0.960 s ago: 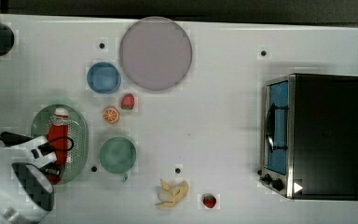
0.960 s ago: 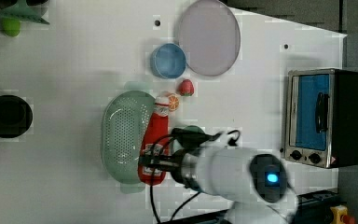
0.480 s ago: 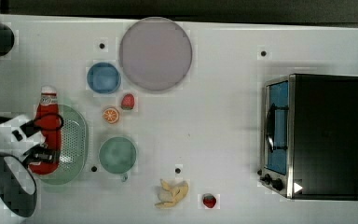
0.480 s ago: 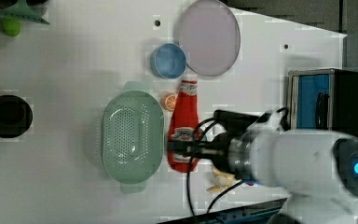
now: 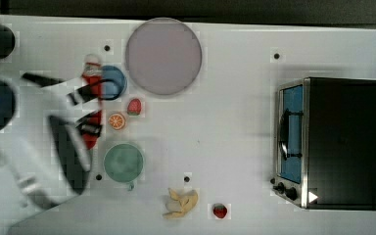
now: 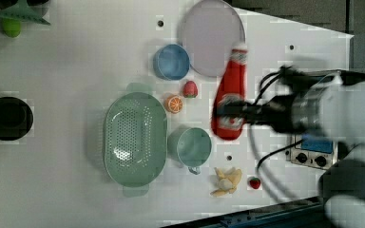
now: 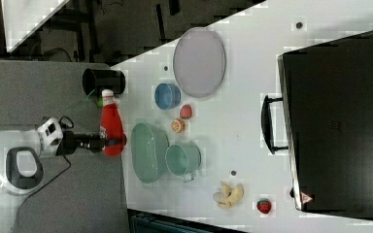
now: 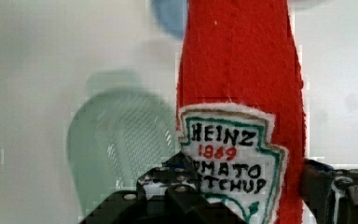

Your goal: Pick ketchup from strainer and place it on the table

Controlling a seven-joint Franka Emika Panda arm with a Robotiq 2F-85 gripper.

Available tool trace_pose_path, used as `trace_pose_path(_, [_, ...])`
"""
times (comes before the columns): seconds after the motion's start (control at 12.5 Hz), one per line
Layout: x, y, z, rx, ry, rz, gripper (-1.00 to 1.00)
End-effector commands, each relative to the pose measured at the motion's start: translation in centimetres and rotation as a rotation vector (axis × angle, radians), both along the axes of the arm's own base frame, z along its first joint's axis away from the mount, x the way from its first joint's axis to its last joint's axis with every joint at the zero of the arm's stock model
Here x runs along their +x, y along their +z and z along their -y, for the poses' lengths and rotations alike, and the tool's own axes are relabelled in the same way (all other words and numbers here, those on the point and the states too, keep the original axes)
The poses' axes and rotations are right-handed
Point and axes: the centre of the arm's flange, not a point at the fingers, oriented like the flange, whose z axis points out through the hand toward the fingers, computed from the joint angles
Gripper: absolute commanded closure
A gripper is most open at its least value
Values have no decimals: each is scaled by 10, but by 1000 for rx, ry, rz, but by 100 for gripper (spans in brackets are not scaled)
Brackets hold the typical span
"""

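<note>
My gripper (image 6: 229, 115) is shut on the ketchup (image 6: 231, 92), a red bottle with a white cap and a white lettered label, held in the air clear of the table (image 6: 66, 71). In the wrist view the ketchup (image 8: 242, 70) stands between the two black fingers (image 8: 168, 189), with the strainer (image 8: 116, 144) below it. The pale green oval strainer (image 6: 134, 137) sits on the table with nothing in it. In the right view the ketchup (image 7: 110, 127) hangs in my gripper (image 7: 110, 142) to the right view's left of the strainer (image 7: 148, 151). The top view has the ketchup (image 5: 92, 77) by the blue bowl.
A greyish-pink plate (image 6: 211, 35), a blue bowl (image 6: 171, 61), a green cup (image 6: 192, 146), a strawberry (image 6: 189, 89) and an orange slice (image 6: 174, 103) lie near the strainer. Banana pieces (image 6: 225, 179), a black cup (image 6: 7, 118) and a toaster oven (image 5: 338, 142) stand further off.
The ketchup has been lifted out of the strainer and carried higher. It shifted toward the left view's right, to beside the plate, and the strainer is left bare.
</note>
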Motion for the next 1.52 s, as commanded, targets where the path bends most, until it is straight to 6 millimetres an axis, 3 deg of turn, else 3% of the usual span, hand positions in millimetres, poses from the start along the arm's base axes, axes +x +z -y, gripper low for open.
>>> trace_pose_path(0.08, [39,15,97,11,-77,32,-22])
trace_pose_path(0.48, [54,1,215,-3,-110,16,-22])
trace_pose_path(0.72, [41,-30,258,-12,-180,-48,-22])
trace_pose_path(1.04, [15,-92,274,-19,-212,-130,-22])
trace_pose_path(1.52, [-1,-179,282,-41,-211,-97,-22])
